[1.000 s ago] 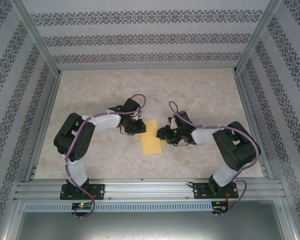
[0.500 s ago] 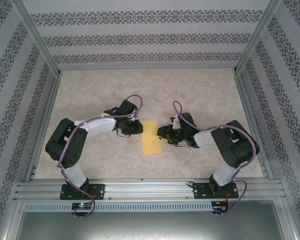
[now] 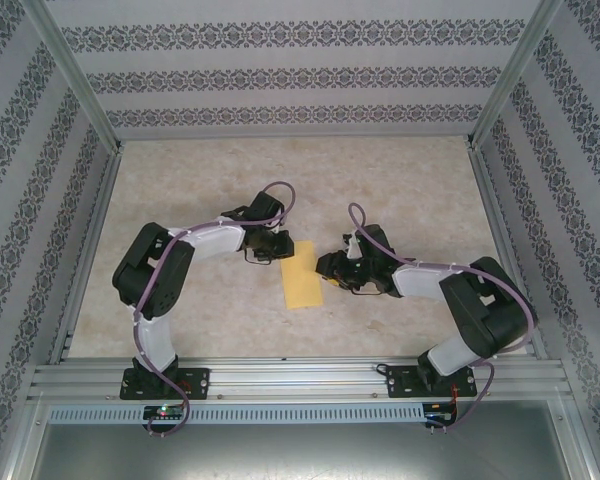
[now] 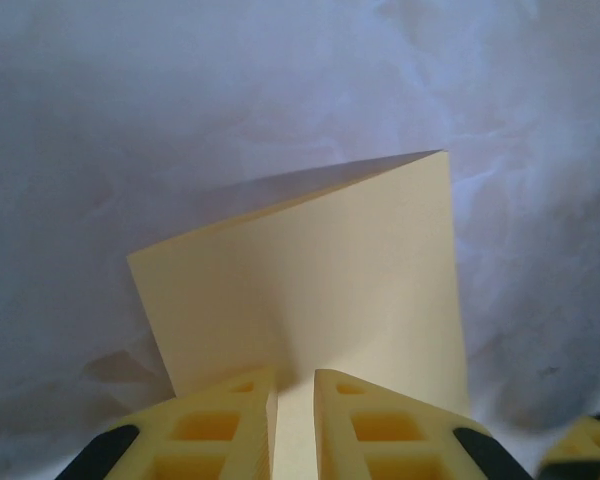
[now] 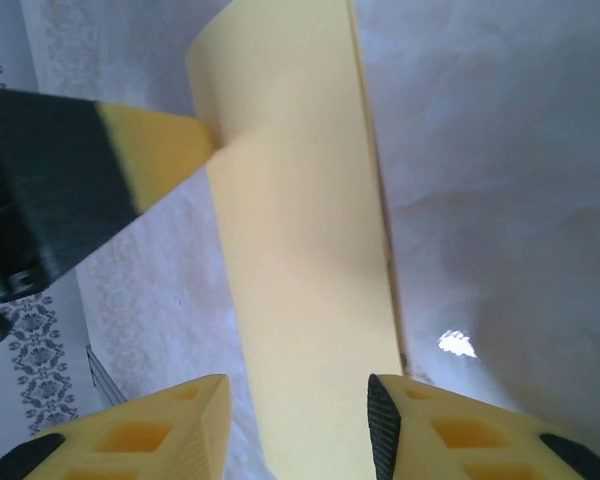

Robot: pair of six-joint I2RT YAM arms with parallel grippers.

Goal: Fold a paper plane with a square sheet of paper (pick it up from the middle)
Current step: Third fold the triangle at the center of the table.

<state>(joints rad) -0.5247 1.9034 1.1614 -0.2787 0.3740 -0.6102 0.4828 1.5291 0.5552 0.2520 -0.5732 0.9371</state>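
The square sheet of paper (image 3: 302,273) lies folded into a long yellow strip in the middle of the table. My left gripper (image 3: 277,250) is at its far left corner. In the left wrist view its jaws (image 4: 295,392) stand a narrow gap apart on top of the paper (image 4: 310,270), whose far edge lifts a little off the table. My right gripper (image 3: 329,270) is at the strip's right side. In the right wrist view it (image 5: 298,400) is open and straddles the near end of the paper (image 5: 300,230). One of the left gripper's fingers (image 5: 150,150) touches the paper's far left edge.
The table (image 3: 410,180) is pale and marbled, fenced by metal rails and patterned walls (image 3: 280,75). Both arms bend inward toward the middle, with purple cables (image 3: 280,190) looping over the wrists.
The left gripper's jaws have narrowed slightly and its elbow has swung. The right gripper's jaws have opened wider. The paper has stayed in place.
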